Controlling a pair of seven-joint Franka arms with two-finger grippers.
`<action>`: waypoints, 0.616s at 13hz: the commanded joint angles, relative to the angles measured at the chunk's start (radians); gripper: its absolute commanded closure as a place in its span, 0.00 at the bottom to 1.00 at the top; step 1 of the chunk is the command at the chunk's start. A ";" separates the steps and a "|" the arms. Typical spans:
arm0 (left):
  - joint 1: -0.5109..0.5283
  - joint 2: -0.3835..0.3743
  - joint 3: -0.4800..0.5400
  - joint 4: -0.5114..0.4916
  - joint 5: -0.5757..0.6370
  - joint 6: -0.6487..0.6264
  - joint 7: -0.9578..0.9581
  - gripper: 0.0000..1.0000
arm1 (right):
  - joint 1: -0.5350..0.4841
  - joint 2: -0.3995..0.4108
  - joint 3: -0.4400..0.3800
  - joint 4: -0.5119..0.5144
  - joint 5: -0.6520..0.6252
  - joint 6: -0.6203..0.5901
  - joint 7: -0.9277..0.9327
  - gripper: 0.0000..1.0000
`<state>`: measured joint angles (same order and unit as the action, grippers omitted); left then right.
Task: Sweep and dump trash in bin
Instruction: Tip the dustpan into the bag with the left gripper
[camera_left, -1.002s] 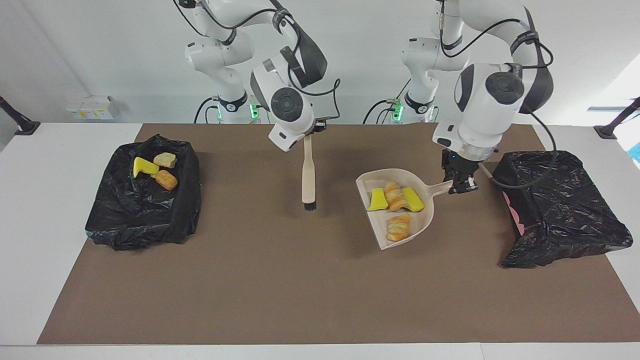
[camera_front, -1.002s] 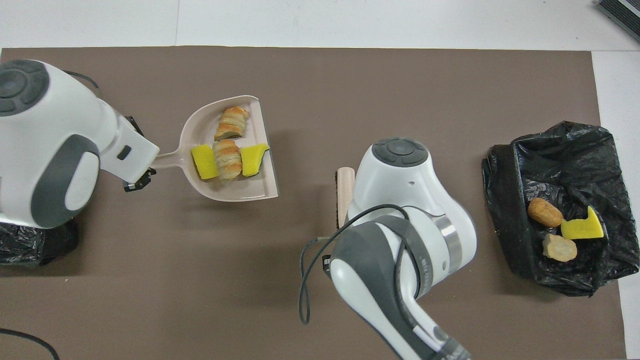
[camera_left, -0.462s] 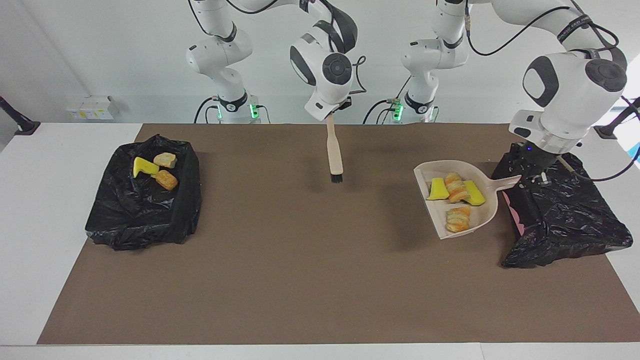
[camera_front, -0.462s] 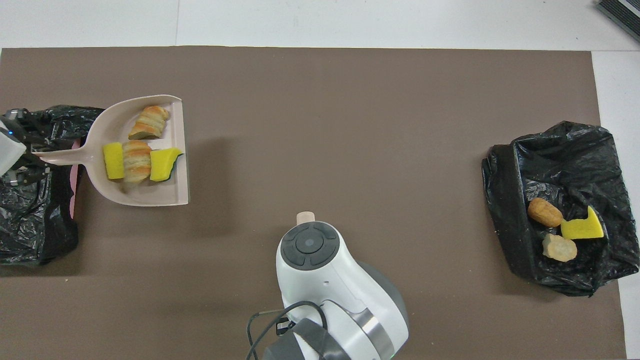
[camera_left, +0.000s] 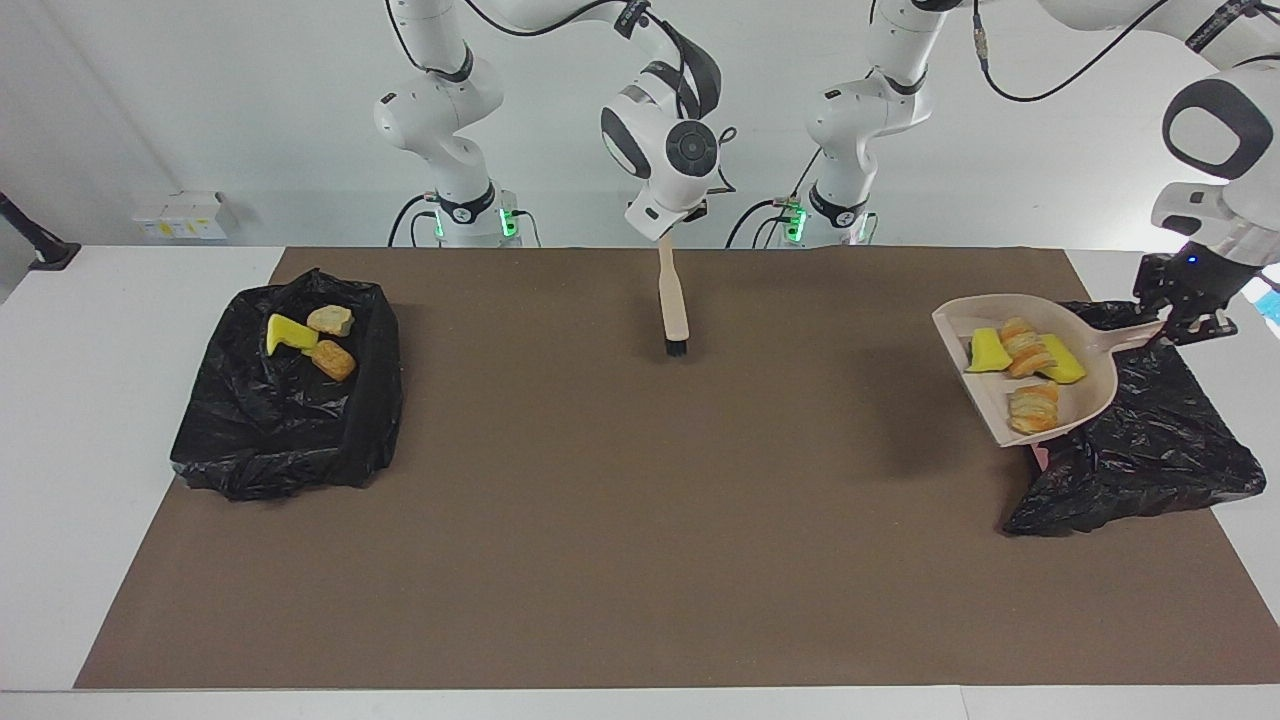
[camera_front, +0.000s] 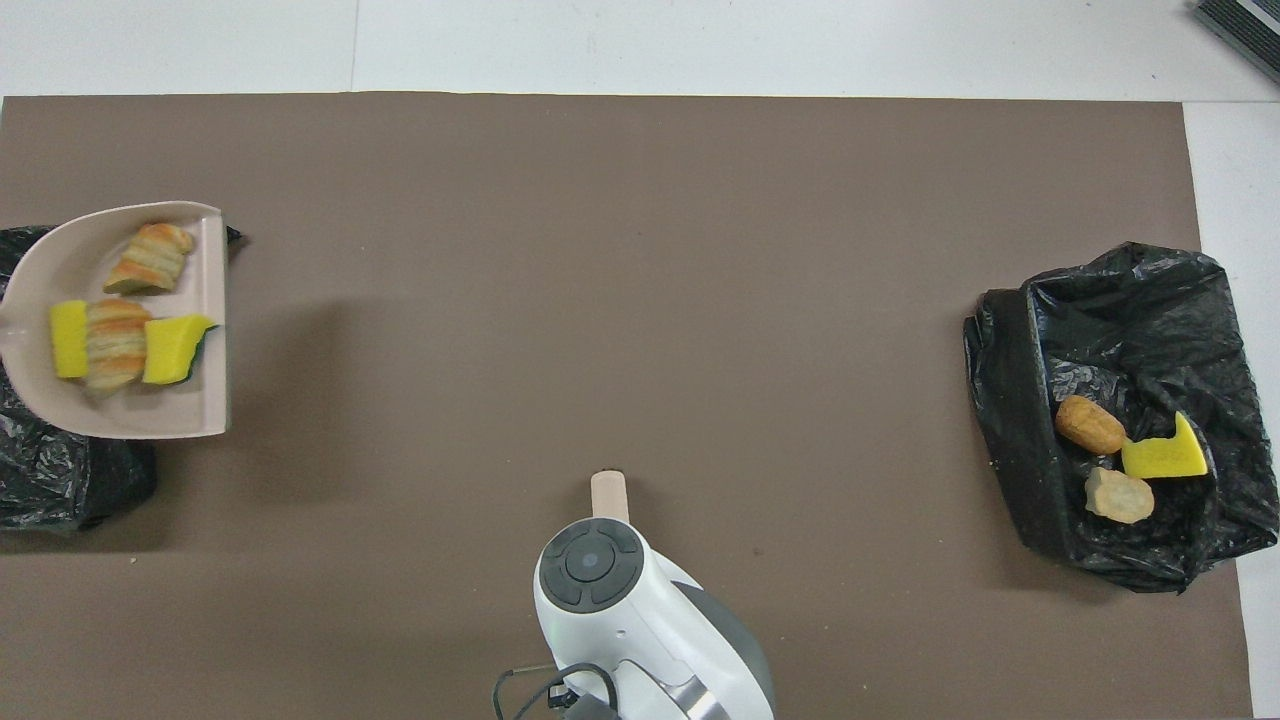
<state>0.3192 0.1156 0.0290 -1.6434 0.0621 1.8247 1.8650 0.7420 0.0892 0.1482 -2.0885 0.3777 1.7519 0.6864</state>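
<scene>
Left gripper (camera_left: 1187, 325): I saw it clamped on the dustpan (camera_left: 1090, 385) handle, raised over the black-lined bin (camera_left: 1160, 440) at the left arm's end.
Trash in dustpan: four pieces (camera_left: 1025, 352), two yellow, two bread-like (one apart from the other three).
Right gripper (camera_left: 668, 237): closed on the brush (camera_left: 672, 305), which hung bristles-down over the mat (camera_left: 600, 520).
Other bin (camera_left: 290, 420): at the right arm's end, I counted three more pieces (camera_left: 312, 338) inside.

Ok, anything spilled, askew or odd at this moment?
Nothing spilled. The dustpan, held up by the left tool at the bin, carries four trash pieces. The right tool dangles the brush clear of the mat.
</scene>
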 joint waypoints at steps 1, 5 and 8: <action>0.076 0.016 -0.009 0.095 0.039 -0.064 0.095 1.00 | 0.045 -0.039 -0.002 -0.097 0.035 0.133 0.050 1.00; 0.092 0.021 -0.009 0.129 0.166 -0.038 0.102 1.00 | 0.043 -0.032 -0.001 -0.119 0.073 0.152 0.035 1.00; 0.095 0.029 -0.006 0.122 0.304 0.066 0.059 1.00 | 0.036 -0.026 -0.002 -0.114 0.081 0.143 0.031 0.59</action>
<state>0.4098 0.1228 0.0245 -1.5479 0.2858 1.8370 1.9558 0.7906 0.0869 0.1433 -2.1785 0.4295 1.8867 0.7137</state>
